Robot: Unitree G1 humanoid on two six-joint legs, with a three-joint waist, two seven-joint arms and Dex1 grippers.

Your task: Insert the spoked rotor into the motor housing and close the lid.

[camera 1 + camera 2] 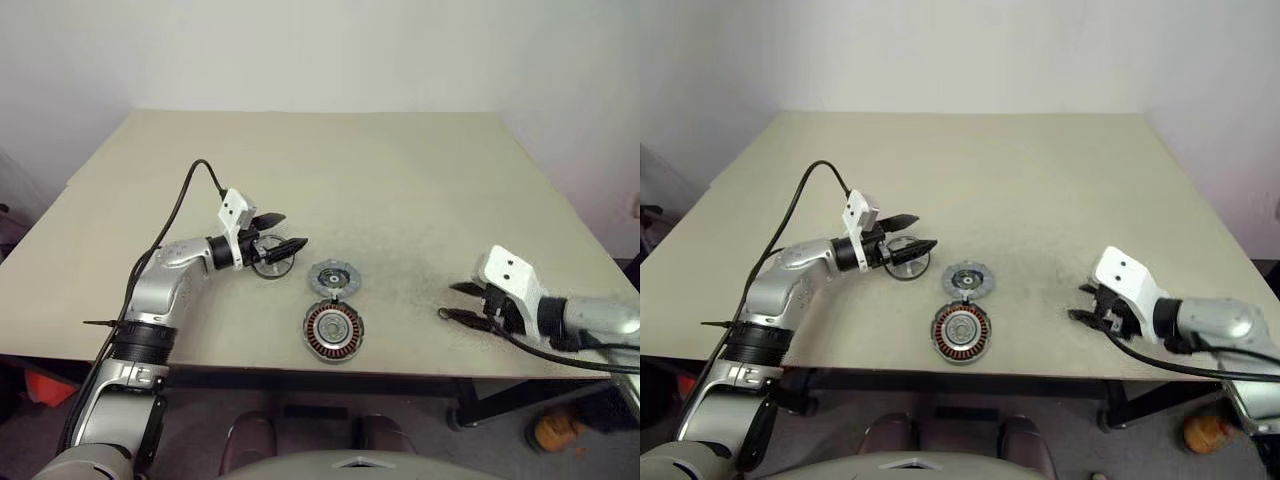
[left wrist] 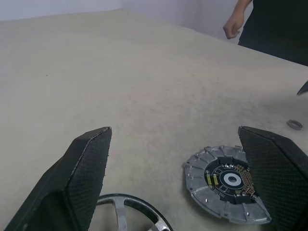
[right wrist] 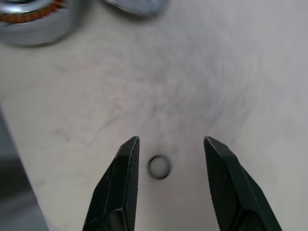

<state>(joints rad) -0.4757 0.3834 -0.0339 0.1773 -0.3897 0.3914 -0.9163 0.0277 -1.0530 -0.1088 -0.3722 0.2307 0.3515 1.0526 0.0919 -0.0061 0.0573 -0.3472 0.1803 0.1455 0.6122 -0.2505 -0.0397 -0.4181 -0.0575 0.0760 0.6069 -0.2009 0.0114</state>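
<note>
The motor housing, a dark-rimmed puck with copper windings, lies near the table's front edge. Its lid, a silver disc with a dark circuit board, lies flat right behind it, touching its rim. The spoked rotor rests on the table to the left of the lid. My left gripper hovers open just above the rotor, whose rim shows below the fingers. My right gripper hangs open above the table to the right, nothing held.
A tiny thin ring lies on the table under my right gripper's open fingers. A person's hand and dark clothing show beyond the table's right side. The table's front edge runs close to the housing.
</note>
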